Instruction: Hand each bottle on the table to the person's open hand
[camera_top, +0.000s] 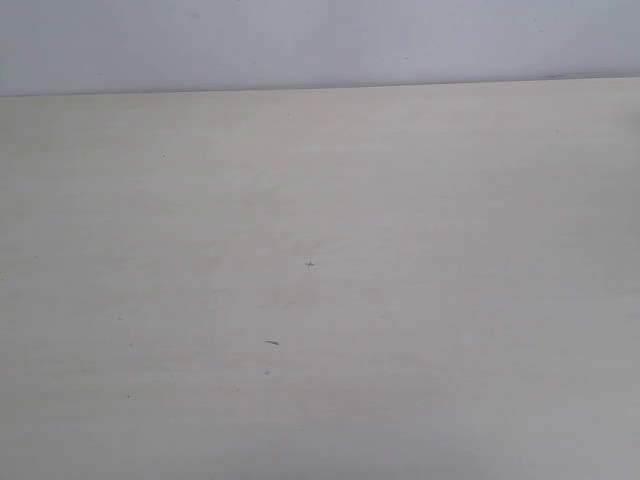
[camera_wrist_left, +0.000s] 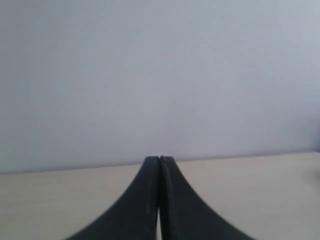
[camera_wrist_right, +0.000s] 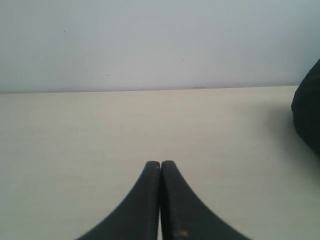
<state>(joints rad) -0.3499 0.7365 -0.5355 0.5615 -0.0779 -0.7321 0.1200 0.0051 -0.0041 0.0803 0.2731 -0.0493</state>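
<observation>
No bottle shows in any view, and no hand either. The pale beige table fills the exterior view, bare but for a few tiny dark specks; neither arm appears there. In the left wrist view my left gripper is shut, its black fingers pressed together with nothing between them, high over the table. In the right wrist view my right gripper is likewise shut and holds nothing, above the table.
A pale grey-blue wall stands behind the table's far edge. A dark rounded object juts in at the side of the right wrist view; what it is cannot be told.
</observation>
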